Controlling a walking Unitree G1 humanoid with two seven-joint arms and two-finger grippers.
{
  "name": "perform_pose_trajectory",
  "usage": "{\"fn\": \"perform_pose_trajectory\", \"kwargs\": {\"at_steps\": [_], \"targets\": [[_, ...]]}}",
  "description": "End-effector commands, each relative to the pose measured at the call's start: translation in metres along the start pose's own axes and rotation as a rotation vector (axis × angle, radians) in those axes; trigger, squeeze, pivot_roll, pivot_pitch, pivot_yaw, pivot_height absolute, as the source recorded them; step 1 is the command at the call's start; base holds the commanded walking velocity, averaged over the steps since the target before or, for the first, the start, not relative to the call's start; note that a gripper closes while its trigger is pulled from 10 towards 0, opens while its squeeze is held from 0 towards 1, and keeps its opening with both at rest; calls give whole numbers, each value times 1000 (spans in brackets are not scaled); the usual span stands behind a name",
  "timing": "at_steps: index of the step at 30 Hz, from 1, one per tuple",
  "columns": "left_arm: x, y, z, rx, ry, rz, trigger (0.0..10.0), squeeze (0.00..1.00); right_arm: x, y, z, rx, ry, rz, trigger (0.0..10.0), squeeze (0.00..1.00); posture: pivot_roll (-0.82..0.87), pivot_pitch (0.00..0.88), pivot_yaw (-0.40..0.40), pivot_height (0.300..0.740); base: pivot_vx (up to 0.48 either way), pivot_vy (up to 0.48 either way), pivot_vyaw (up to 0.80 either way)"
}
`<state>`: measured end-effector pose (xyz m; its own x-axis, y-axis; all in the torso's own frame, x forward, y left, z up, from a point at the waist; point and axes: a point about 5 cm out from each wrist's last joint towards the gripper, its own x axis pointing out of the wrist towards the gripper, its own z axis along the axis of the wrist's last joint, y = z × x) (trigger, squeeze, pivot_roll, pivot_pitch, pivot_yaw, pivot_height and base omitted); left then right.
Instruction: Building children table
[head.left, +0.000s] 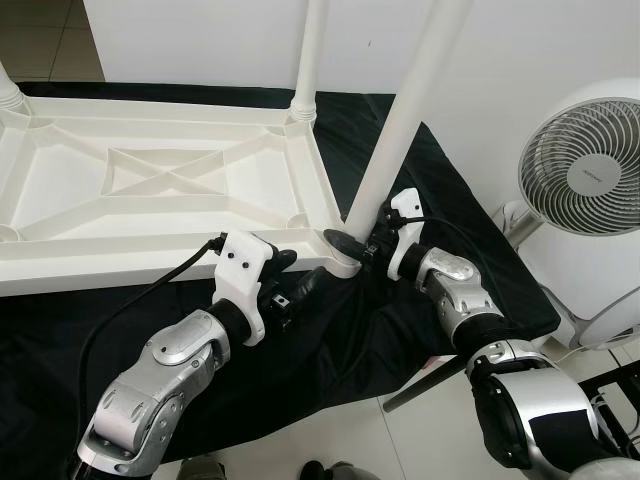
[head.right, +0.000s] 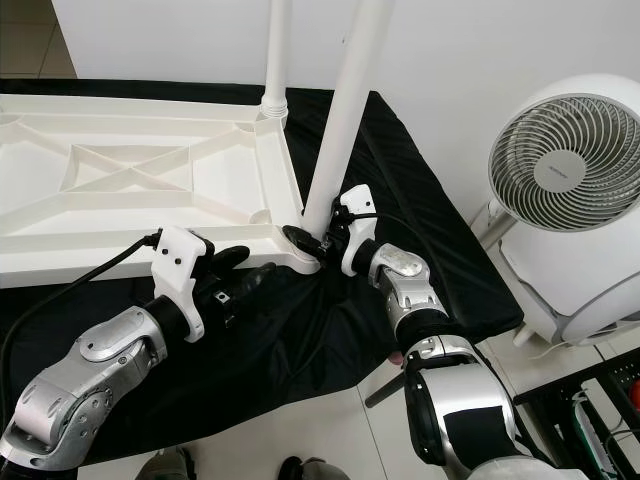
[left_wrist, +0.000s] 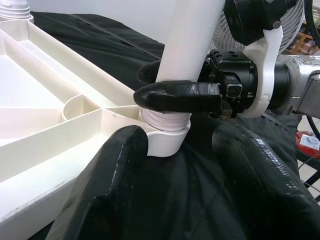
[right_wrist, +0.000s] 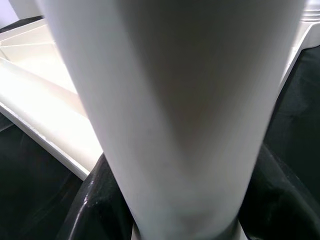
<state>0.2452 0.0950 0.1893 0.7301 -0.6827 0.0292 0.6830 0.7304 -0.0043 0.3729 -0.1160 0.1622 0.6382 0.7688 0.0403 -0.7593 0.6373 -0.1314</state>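
The right claw (head.left: 372, 243) is pinching the white table leg (head.left: 400, 120) just above its corner socket (left_wrist: 167, 137), the leg standing nearly upright with a slight lean. The upturned tabletop (head.left: 160, 180) is lying on the black cloth (head.left: 440, 190). The left claw (head.left: 305, 285), fingers spread, is hovering just beside that same near corner, gripping nothing.

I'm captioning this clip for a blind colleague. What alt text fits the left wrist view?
The right gripper clasps a white plastic table leg just above its threaded end, seated in the corner socket of an upturned white plastic tabletop. The left gripper sits open in the foreground over a black cloth, with a white fan behind.
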Motion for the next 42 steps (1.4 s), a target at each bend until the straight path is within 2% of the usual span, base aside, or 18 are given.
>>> {"fn": "perform_pose_trajectory", "kwargs": {"at_steps": [1, 4, 5, 10, 13, 15, 17, 22, 25, 27, 28, 29, 30, 32, 33, 40, 41, 42], "targets": [[0, -7, 2, -5, -9, -49, 10000, 0, -8, -1, -14, 30, 42, -52, 0, 0, 225, 135, -153, 740, 0, 0, 0], [0, -7, 2, -7, -10, -50, 10000, 0, -12, -5, -17, 18, 56, -113, 0, 0, 224, 136, -154, 740, 0, 0, 0], [0, -7, 2, -9, -9, -52, 10000, 0, -14, -8, -18, 25, 58, -143, 10000, 0, 220, 140, -154, 740, 0, 0, 0], [-1, -9, 1, -12, -6, -56, 10000, 0, -24, -16, -22, 26, 78, -254, 10000, 0, 214, 144, -153, 740, 0, 0, 0], [0, -10, 0, -18, -3, -63, 10000, 0, -37, -29, -26, 55, 89, -460, 10000, 0, 202, 149, -150, 740, 0, 0, 0], [0, -11, 0, -20, -3, -65, 10000, 0, -41, -32, -28, 76, 92, -519, 10000, 0, 200, 151, -150, 740, 0, 0, 0], [1, -11, 0, -22, -2, -67, 10000, 0, -43, -32, -31, 106, 90, -586, 10000, 0, 196, 152, -149, 740, 0, 0, 0], [1, -12, -1, -26, -1, -74, 10000, 0, -45, -26, -34, 103, 80, -700, 10000, 0, 186, 151, -142, 740, 0, 0, 0], [2, -13, -1, -28, 0, -84, 10000, 0, -33, -1, -33, 115, 21, -807, 10000, 0, 180, 150, -138, 740, 0, 0, 0], [2, -13, -1, -28, 0, -84, 10000, 0, -33, -1, -33, 115, 21, -807, 10000, 0, 180, 150, -138, 740, 0, 0, 0], [3, -13, -1, -28, -1, -86, 10000, 0, -27, 10, -31, 109, 9, -831, 10000, 0, 180, 150, -138, 740, 0, 0, 0], [4, -12, 0, -27, -2, -89, 10000, 0, -18, 25, -27, 106, -12, -836, 10000, 0, 181, 148, -138, 740, 0, 0, 0], [4, -12, 0, -27, -2, -89, 10000, 0, -18, 25, -27, 106, -12, -836, 10000, 0, 181, 148, -138, 740, 0, 0, 0], [5, -13, 0, -26, -5, -93, 10000, 0, -2, 49, -21, 124, -30, -796, 10000, 0, 181, 148, -138, 740, 0, 0, 0], [5, -13, 0, -27, -5, -95, 10000, 0, 0, 53, -19, 119, -33, -783, 10000, 0, 180, 144, -141, 740, 0, 0, 0], [4, -14, -1, -28, -6, -92, 10000, 0, -9, 44, -20, 114, -19, -813, 10000, 0, 185, 141, -150, 740, 0, 0, 0], [3, -14, -1, -28, -7, -89, 10000, 0, -11, 45, -19, 125, -25, -808, 10000, 1000, 188, 140, -156, 740, 0, 0, 0], [3, -14, -1, -29, -8, -87, 10000, 0, -13, 45, -18, 133, -37, -804, 10000, 1000, 190, 137, -160, 740, 0, 0, 0]]}}
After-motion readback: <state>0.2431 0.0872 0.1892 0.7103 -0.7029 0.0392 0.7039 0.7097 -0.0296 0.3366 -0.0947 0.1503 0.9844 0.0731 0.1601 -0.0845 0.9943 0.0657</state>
